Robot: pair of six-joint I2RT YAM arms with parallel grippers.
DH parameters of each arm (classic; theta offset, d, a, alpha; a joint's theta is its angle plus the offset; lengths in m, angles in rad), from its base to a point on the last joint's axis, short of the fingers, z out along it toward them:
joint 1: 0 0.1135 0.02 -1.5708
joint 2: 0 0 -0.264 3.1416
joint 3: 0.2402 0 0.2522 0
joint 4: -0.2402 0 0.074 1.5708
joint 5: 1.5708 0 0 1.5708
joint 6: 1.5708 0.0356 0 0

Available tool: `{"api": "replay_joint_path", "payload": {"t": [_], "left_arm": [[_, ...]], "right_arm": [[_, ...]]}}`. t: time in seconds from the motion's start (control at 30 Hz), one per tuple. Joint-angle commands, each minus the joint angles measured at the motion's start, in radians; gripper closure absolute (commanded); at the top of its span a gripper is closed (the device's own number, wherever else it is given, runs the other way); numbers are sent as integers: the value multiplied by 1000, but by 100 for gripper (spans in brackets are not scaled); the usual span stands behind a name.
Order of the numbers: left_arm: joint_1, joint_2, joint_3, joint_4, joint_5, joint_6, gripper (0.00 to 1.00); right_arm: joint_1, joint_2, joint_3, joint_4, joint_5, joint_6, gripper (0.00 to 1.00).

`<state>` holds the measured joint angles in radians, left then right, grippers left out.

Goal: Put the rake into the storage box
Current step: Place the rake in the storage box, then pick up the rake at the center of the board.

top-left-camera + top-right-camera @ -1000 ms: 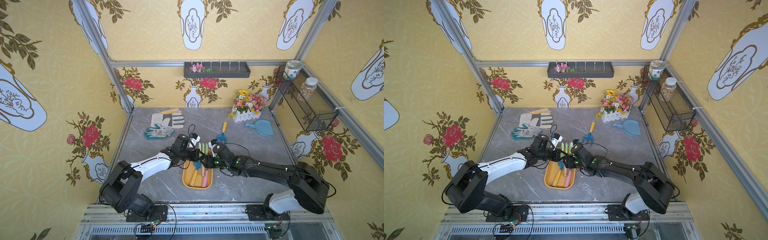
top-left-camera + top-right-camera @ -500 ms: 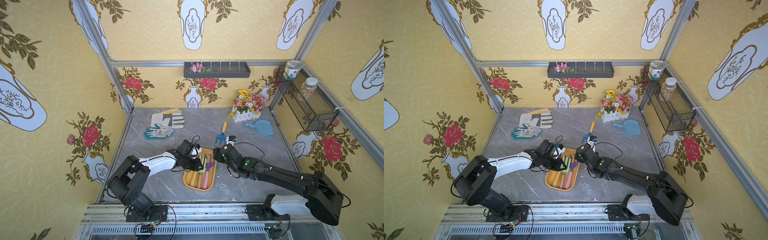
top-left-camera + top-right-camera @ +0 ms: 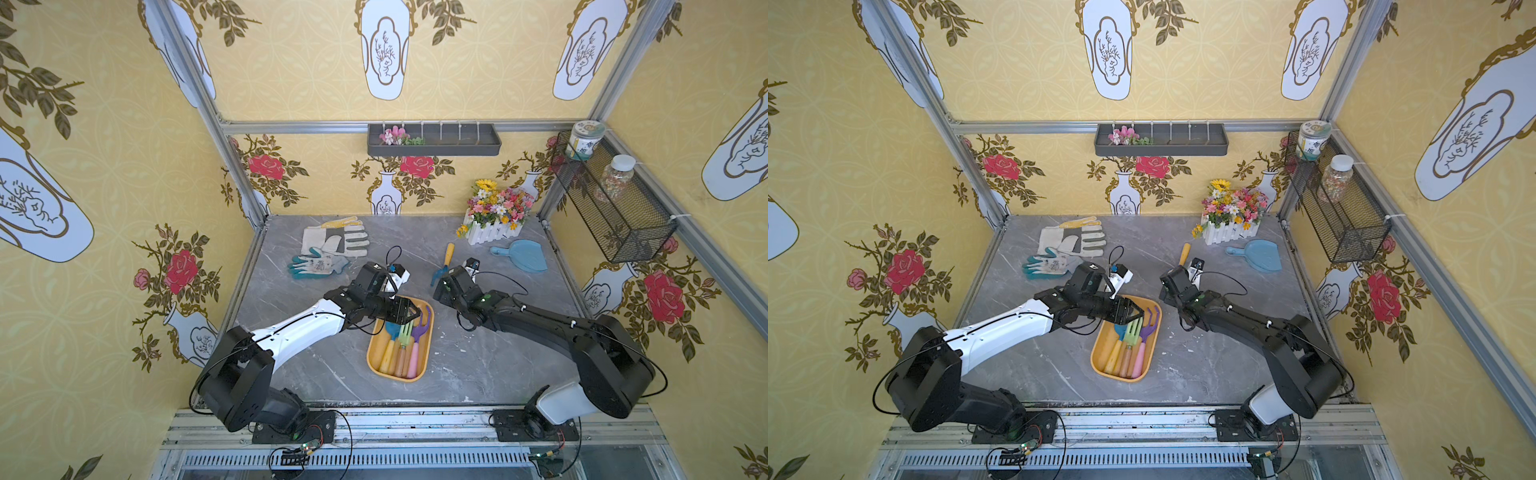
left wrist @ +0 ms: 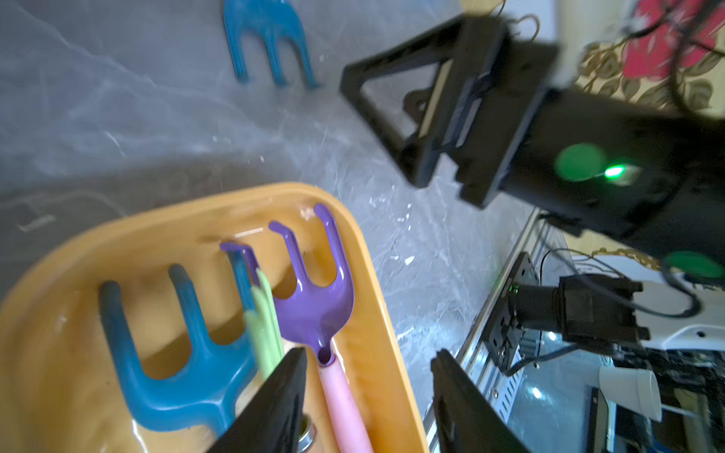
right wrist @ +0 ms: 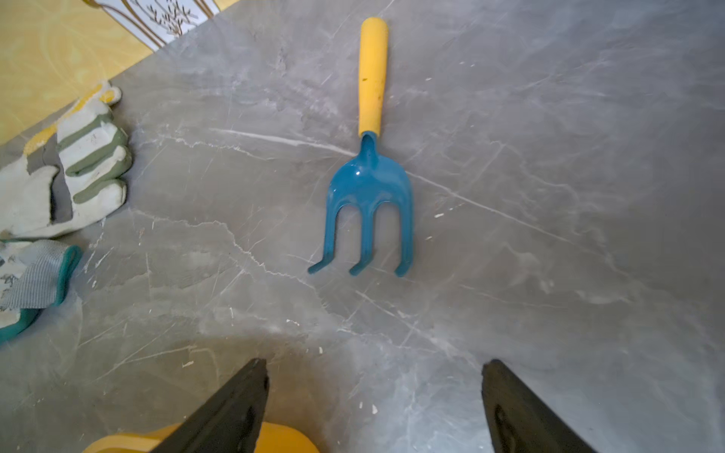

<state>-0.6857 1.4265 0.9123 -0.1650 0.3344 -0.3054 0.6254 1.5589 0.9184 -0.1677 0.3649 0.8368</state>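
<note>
Lift empty, parted left gripper (image 4: 368, 353) off yellow-orange plastic storage box (image 4: 376, 298); centre splayed right gripper (image 5: 375, 362) over blue yellow-handled rake (image 5: 368, 184).

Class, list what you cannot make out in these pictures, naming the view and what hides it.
Both top views: the left tool covers the yellow tray's far end and some rake heads.
A top view: the right arm hides the blue rake's prongs.
Left wrist view: the edge cuts off the purple rake's handle.
Right wrist view: only a sliver of tray shows.
</note>
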Motion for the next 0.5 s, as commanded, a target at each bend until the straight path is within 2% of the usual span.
{"api": "replay_joint_path", "payload": {"t": [0.0, 0.13, 0.3, 0.47], "left_arm": [[0, -43, -8, 71, -140, -46, 44], [0, -77, -34, 104, -158, -59, 44], [0, -91, -56, 130, -166, -74, 43], [0, -82, -52, 127, -155, -75, 43]], "right_arm": [[-20, 91, 108, -89, -10, -70, 11], [-79, 181, 195, -133, 9, -80, 11], [-199, 306, 288, -106, -95, -72, 11], [-225, 438, 418, -102, -146, -117, 12]]}}
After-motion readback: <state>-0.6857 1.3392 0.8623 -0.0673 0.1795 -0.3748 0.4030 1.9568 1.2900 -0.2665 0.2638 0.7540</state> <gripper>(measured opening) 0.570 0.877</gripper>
